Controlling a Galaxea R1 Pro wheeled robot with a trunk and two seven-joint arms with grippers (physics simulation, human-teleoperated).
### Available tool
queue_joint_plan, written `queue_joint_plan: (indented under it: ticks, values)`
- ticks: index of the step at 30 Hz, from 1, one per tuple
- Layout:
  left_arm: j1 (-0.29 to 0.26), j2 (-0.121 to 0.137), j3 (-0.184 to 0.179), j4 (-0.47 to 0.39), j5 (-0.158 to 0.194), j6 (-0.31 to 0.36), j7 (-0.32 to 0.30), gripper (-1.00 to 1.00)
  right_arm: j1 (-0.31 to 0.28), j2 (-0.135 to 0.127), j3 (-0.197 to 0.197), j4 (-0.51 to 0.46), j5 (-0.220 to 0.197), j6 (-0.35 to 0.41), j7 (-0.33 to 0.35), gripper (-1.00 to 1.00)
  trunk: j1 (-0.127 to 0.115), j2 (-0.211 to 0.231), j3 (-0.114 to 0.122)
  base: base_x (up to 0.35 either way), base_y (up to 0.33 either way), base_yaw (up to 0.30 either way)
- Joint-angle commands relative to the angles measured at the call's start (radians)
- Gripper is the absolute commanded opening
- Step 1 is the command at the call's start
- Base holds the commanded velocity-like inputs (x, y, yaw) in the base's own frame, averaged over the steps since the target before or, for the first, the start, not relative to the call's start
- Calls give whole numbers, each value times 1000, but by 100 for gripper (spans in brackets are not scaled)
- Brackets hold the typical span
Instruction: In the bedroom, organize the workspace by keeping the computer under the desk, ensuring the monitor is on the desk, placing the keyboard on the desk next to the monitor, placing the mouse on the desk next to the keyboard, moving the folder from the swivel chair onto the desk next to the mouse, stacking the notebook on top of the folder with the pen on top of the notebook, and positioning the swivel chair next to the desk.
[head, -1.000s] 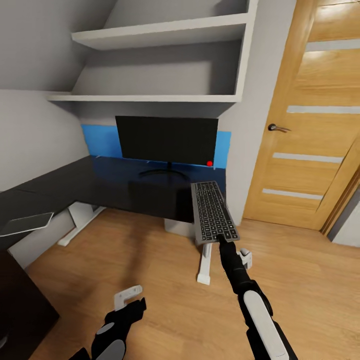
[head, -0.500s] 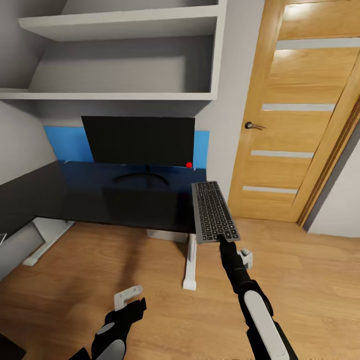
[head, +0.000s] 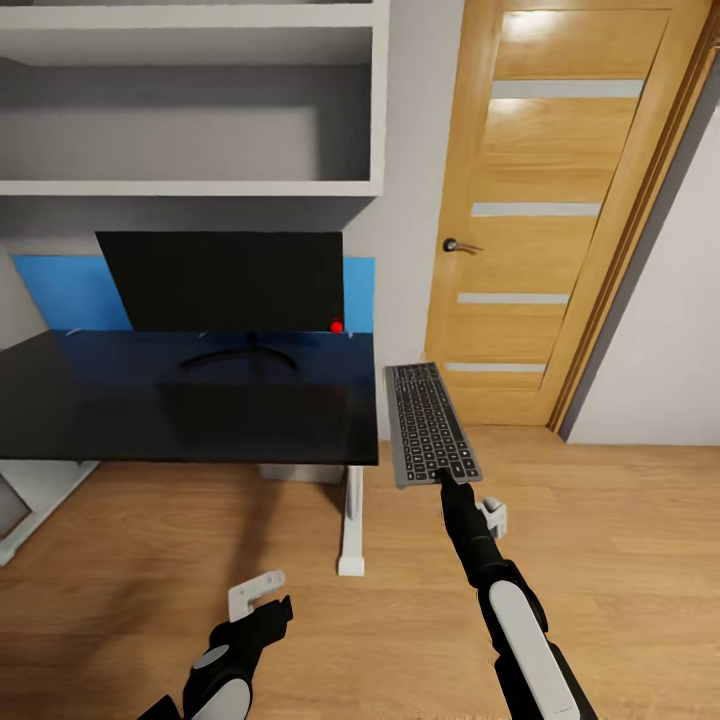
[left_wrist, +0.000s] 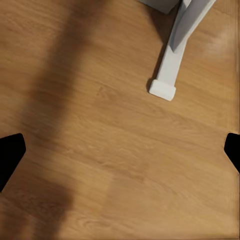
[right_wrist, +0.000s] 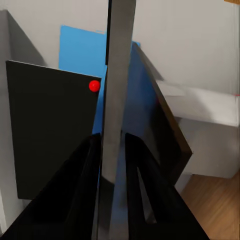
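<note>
Swung to the right is the head camera since 1 second ago: the desk, monitor and door are all seen further left in the head view, while the arms and the keyboard are held at the same spot in the picture.

The right pincer (head: 447, 484) is clamped on the near short edge of the keyboard (head: 430, 422), and the keyboard is carried out ahead of the arm, roughly level, keys up, its far end just off the desk's right front corner and not resting on it. In the right wrist view the keyboard (right_wrist: 118, 100) is seen edge-on as a grey slab squeezed between the 2 dark fingers (right_wrist: 82, 200).

The left pincer (head: 258, 595) is held low over the wooden floor (head: 620, 540), its dark fingers spread and nothing between them; in the left wrist view the 2 dark fingertips (left_wrist: 10, 155) are seen far apart at the picture's edges, with bare floor and a white desk foot (left_wrist: 167, 80) beyond.

Out from there, the black desk (head: 150, 410) is seen on white legs, and the monitor (head: 225, 282) is stood upright on it toward the back, a red dot at its lower right corner, a blue panel (head: 70, 293) behind it. White shelves (head: 200, 185) are fixed above. A wooden door (head: 540, 220) with a handle is seen to the right of the desk.
</note>
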Motion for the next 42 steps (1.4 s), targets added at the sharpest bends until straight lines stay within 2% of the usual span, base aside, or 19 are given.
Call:
queue_joint_plan:
  ticks: [1, 10, 20, 34, 42]
  values:
    - [-1, 1, -1, -2, 2, 5, 6, 100, -1, 0, 0, -1, -10, 1, 1, -100, 0, -1, -2, 0, 0, -255]
    - [-1, 1, -1, -2, 2, 5, 7, 100, -1, 0, -1, -1, -10, 1, 1, -100, 0, -1, -7, 65, 56, -255]
    - [-1, 1, -1, -2, 2, 6, 7, 100, -1, -1, 1, -1, -10, 3, 1, -100, 0, -1, -13, 167, 260, -241]
    - [-1, 0, -1, -2, 2, 7, 4, 100, -1, -1, 8, -2, -11, 5, 4, -100, 0, -1, -14, 10, 321, -19]
    - [-1, 1, -1, -2, 3, 6, 5, 100, -1, -1, 6, -2, -13, 5, 4, -100, 0, -1, -14, 43, 92, 0]
